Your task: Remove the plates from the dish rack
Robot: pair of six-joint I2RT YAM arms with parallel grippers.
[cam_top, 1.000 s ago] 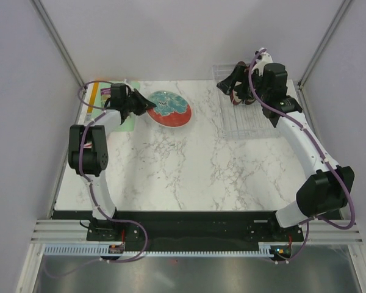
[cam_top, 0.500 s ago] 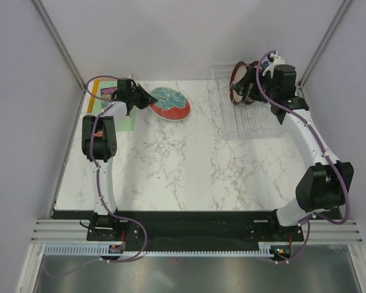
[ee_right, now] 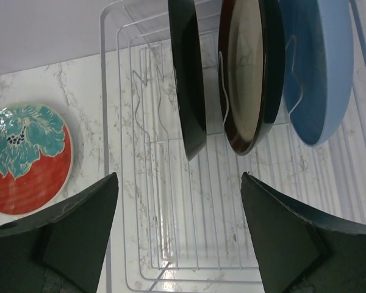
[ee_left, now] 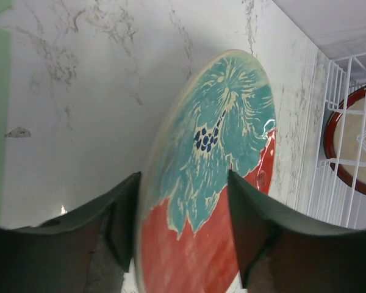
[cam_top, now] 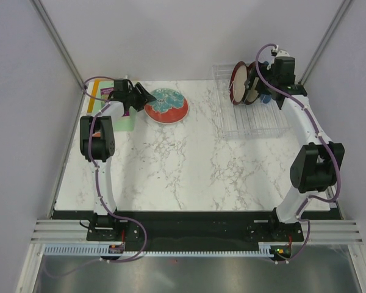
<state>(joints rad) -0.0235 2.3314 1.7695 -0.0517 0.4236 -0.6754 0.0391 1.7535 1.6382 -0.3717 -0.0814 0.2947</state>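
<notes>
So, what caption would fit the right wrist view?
Open right end effector facing three upright plates in the clear dish rack.

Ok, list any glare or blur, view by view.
Top external: even light, sharp, no glare. Left wrist: a bright glint on the red and teal plate; left fingers soft. Right wrist: right fingers blurred, racked plates crisp.

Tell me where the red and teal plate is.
In the top view, the red and teal plate lies left of centre near the back of the table, right at the left pincer and well left of the dish rack.
</notes>
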